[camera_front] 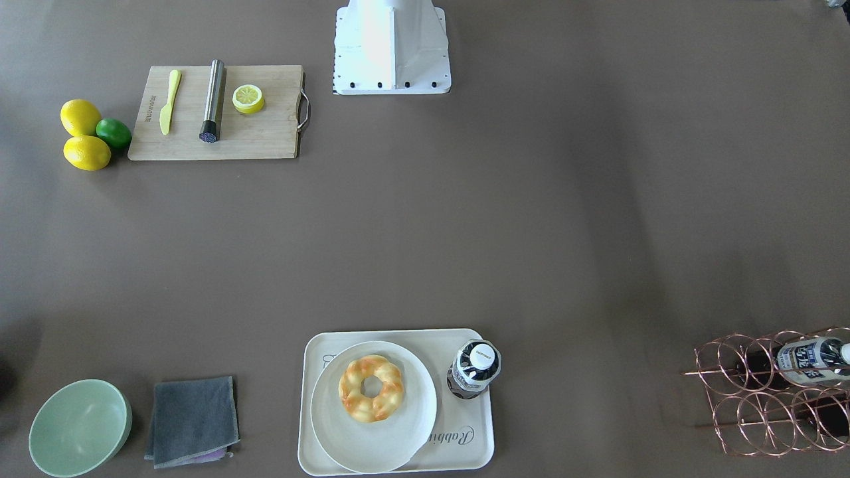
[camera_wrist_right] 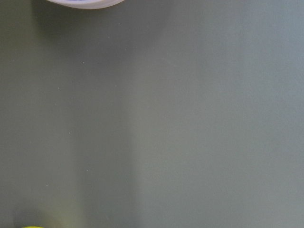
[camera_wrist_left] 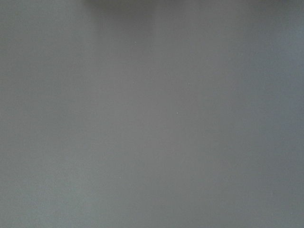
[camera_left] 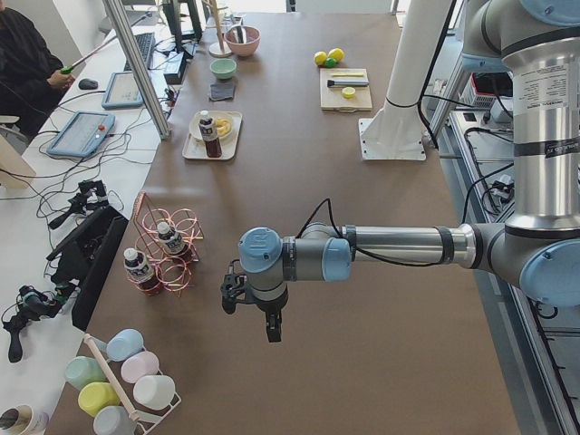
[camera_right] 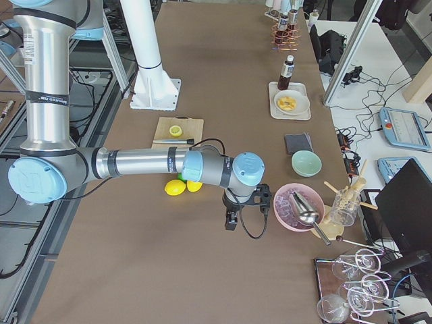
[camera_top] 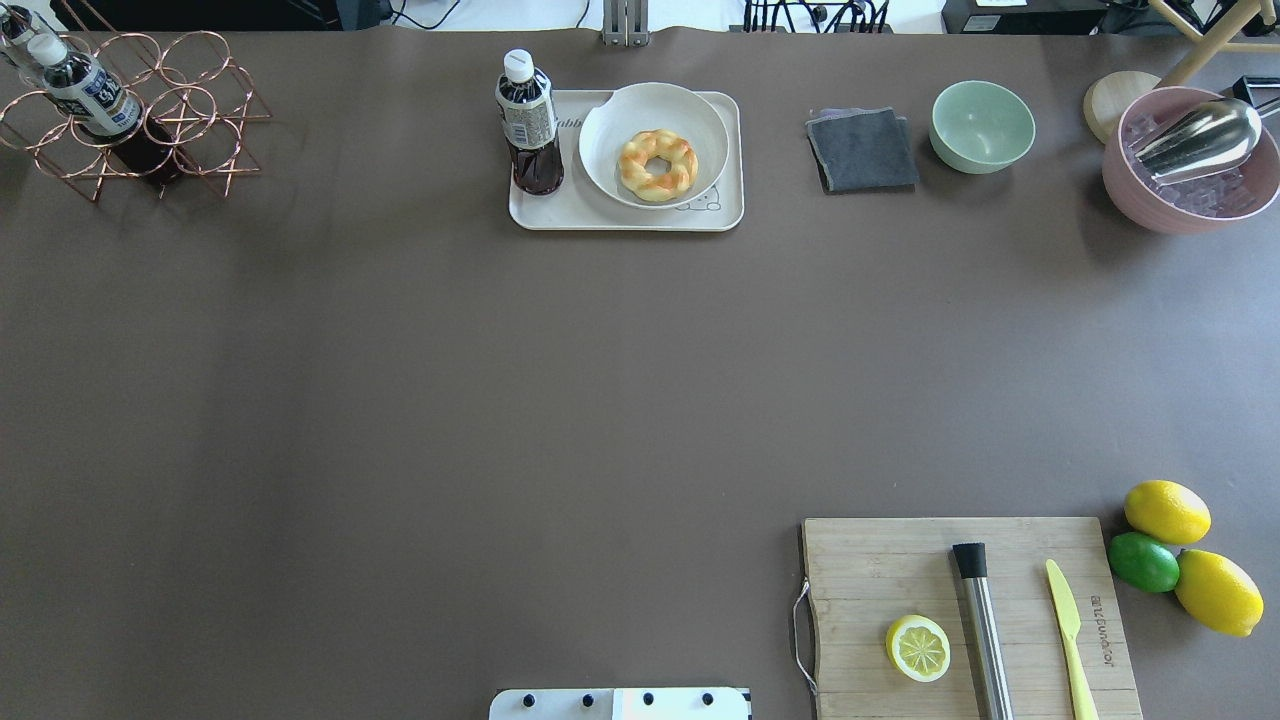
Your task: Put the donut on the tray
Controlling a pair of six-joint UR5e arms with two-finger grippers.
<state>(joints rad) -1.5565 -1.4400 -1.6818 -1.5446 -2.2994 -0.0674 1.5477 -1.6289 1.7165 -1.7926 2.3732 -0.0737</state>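
Observation:
The donut [camera_front: 371,388], a twisted golden ring, lies on a round off-white plate [camera_front: 372,441] that sits on the cream tray [camera_front: 468,441]. It shows the same way in the overhead view, donut [camera_top: 657,165] on plate [camera_top: 620,115] on tray [camera_top: 560,212]. A dark bottle [camera_front: 475,368] stands on the tray beside the plate. My left gripper [camera_left: 269,328] shows only in the left side view, far from the tray, over bare table. My right gripper [camera_right: 231,221] shows only in the right side view, near the lemons. I cannot tell whether either is open or shut.
A wooden cutting board [camera_top: 860,580] holds a lemon half [camera_top: 918,648], a steel cylinder [camera_top: 985,630] and a yellow knife [camera_top: 1068,630]. Lemons and a lime [camera_top: 1143,561] lie beside it. A green bowl [camera_top: 982,125], grey cloth [camera_top: 862,150], pink bowl [camera_top: 1190,190] and wire bottle rack [camera_top: 150,130] line the far edge.

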